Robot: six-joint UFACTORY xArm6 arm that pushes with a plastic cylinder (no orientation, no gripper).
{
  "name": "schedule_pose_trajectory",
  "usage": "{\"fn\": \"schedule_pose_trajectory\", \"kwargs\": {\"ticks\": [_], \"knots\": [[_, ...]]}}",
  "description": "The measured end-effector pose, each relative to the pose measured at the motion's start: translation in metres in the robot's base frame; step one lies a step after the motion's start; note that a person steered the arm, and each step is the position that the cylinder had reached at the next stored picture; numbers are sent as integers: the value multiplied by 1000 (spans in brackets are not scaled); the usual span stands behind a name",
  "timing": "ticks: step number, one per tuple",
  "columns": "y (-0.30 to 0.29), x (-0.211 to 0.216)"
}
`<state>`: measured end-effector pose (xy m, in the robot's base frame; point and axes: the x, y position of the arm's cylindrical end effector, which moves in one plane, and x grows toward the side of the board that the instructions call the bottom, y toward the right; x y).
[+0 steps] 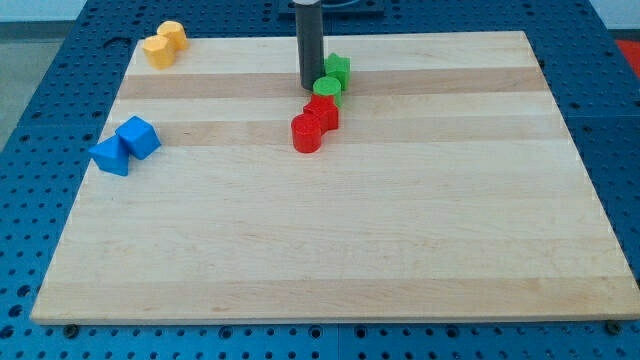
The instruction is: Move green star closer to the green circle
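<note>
The green star [338,69] lies near the view's top centre of the wooden board [330,240]. The green circle [327,88] sits just below it and to its left, touching or nearly touching it. My tip [310,84] is the lower end of a dark rod that comes down from the view's top. It rests on the board right next to the green circle's left side and to the lower left of the green star.
A red star [324,110] and a red cylinder [306,133] lie just below the green circle. A blue cube [138,136] and a blue triangle [109,155] sit at the view's left. Two yellow blocks [165,43] lie at the top left corner.
</note>
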<state>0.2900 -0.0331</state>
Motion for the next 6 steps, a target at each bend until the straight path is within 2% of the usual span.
{"fn": "schedule_pose_trajectory", "kwargs": {"ticks": [1,2,4,6], "knots": [[-41,-35],[-47,-63],[23,-70],[23,-47]]}}
